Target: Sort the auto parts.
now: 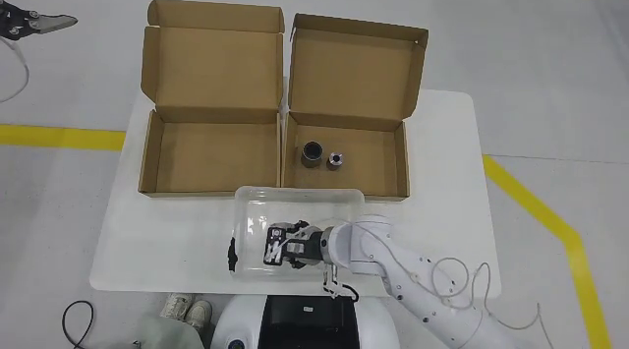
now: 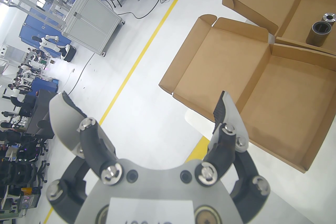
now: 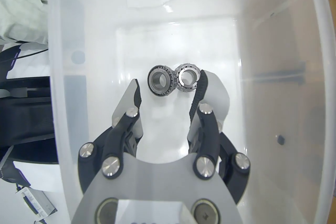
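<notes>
**Take one bearing, not the pair**
Your right fingers [image 3: 198, 93] stand partly open, holding nothing, low in the clear bin [image 3: 302, 25], with two touching bearings [image 3: 160, 80] between their tips. Centre on one and close gently so the other rolls free. Beyond, on the white tabletop [image 1: 442, 152], the right box [image 1: 373, 167] holds a dark sleeve [image 1: 313, 152]. Your left fingers [image 2: 225, 114] hang open and unladen over the yellow-lined floor [image 1: 59, 136].
</notes>
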`<action>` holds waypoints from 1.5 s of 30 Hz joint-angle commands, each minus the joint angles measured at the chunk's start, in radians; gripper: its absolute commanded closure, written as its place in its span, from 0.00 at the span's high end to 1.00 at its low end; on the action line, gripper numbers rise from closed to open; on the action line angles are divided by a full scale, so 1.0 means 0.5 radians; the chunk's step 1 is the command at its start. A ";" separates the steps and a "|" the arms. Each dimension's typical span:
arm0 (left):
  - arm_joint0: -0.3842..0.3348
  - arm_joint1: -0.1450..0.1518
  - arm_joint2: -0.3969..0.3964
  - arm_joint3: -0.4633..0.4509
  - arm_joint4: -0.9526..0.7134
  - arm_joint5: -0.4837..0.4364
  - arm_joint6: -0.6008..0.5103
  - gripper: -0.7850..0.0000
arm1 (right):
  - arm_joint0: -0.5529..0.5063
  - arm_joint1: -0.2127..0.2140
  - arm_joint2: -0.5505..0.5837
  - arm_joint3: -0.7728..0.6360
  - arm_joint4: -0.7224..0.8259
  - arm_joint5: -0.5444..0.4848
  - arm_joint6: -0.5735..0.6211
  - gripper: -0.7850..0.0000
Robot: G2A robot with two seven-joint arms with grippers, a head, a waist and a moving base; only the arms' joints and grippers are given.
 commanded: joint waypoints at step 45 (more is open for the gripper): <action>0.000 0.000 0.000 0.000 0.000 0.000 0.000 1.00 | -0.207 0.050 0.145 -0.134 -0.159 0.283 -0.143 0.00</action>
